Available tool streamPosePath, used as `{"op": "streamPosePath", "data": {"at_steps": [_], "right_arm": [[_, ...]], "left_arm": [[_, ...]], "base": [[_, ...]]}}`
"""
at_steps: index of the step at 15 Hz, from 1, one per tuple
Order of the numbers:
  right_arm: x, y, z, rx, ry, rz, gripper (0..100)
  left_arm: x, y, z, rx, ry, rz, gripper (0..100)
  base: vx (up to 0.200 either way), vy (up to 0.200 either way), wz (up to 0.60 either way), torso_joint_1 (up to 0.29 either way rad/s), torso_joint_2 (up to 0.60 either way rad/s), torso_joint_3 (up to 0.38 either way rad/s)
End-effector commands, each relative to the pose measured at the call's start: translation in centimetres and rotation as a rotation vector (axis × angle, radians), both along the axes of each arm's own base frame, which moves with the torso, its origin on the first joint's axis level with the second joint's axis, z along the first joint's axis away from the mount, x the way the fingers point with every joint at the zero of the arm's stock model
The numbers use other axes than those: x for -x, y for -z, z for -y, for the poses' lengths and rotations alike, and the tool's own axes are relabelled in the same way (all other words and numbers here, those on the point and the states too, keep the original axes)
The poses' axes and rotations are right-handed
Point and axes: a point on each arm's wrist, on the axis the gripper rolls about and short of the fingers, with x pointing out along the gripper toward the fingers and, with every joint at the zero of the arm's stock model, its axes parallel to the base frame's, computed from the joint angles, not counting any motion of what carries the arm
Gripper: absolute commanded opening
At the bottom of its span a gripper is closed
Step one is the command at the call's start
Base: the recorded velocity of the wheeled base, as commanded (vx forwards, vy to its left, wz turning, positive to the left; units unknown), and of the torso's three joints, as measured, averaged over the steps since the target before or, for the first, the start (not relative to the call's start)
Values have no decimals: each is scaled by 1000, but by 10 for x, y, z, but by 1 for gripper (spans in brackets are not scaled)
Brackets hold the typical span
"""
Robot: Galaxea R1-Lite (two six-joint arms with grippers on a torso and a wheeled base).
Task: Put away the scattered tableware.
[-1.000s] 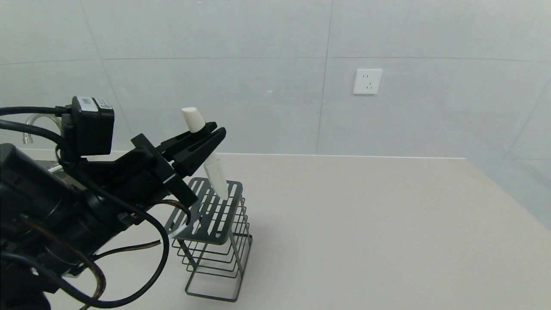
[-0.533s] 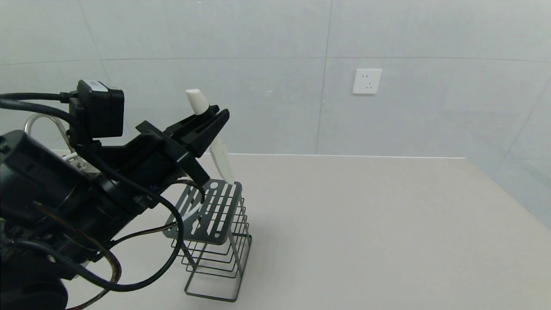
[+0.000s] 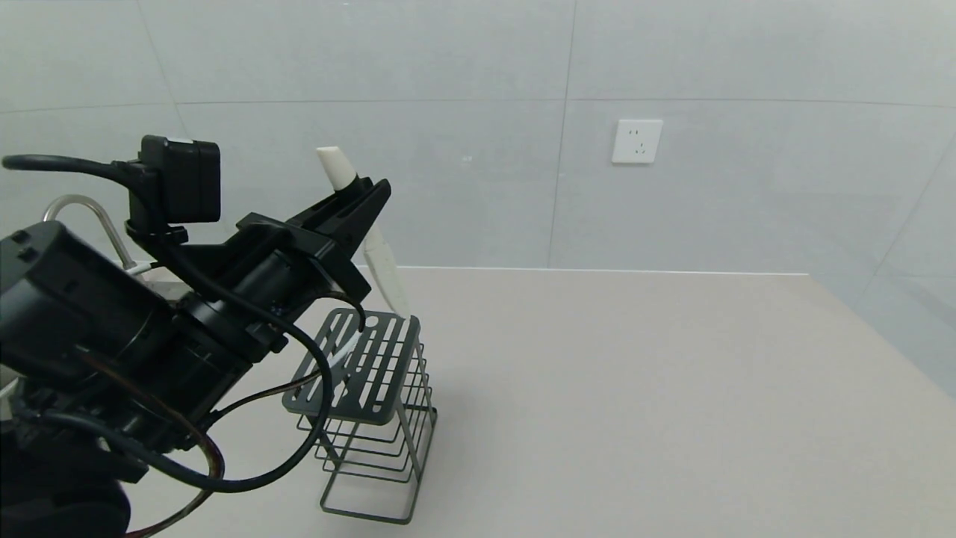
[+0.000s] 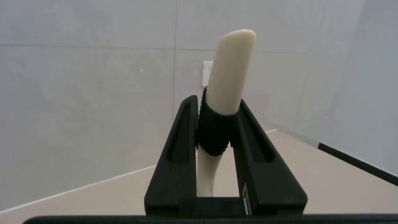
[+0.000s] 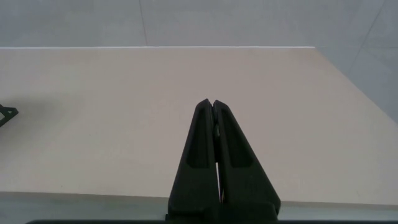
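My left gripper (image 3: 366,198) is shut on a white knife (image 3: 385,269), held steeply tilted with its handle (image 3: 334,168) uppermost. The blade tip points down at the far right corner of the slotted top of a dark wire rack (image 3: 366,366) on the beige counter (image 3: 635,388). In the left wrist view the pale handle (image 4: 229,65) stands up between the black fingers (image 4: 180,146). My right gripper (image 5: 212,112) is shut with nothing in it, hovering over bare counter (image 5: 93,112). A white piece of my left arm's wiring shows over the rack's slots.
A curved metal faucet (image 3: 78,213) rises behind my left arm at the far left. A white wall socket (image 3: 636,140) sits on the tiled wall behind. The counter's back edge meets the wall, and its right side runs off toward the right.
My left gripper rose with the knife and tilted it steeper, handle swinging up and back. The blade tip lifted from the rack's slots to just above its far corner.
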Motion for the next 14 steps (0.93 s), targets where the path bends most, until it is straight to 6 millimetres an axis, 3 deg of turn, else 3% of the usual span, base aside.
{"op": "streamPosePath", "data": {"at_steps": [1,9,14], "right_arm": [[0,0,0,0,0,-2,0],[0,0,0,0,0,-2,0],[0,0,0,0,-2,-2,0]], "left_arm": [[-1,5,-1,-6,-24,-18,0],[10,14,8,-53,0,-21,0],[4,17,7,-42,-54,-40,0]], "base": [[0,0,0,0,0,0],[0,0,0,0,0,0],[0,0,0,0,0,0]]}}
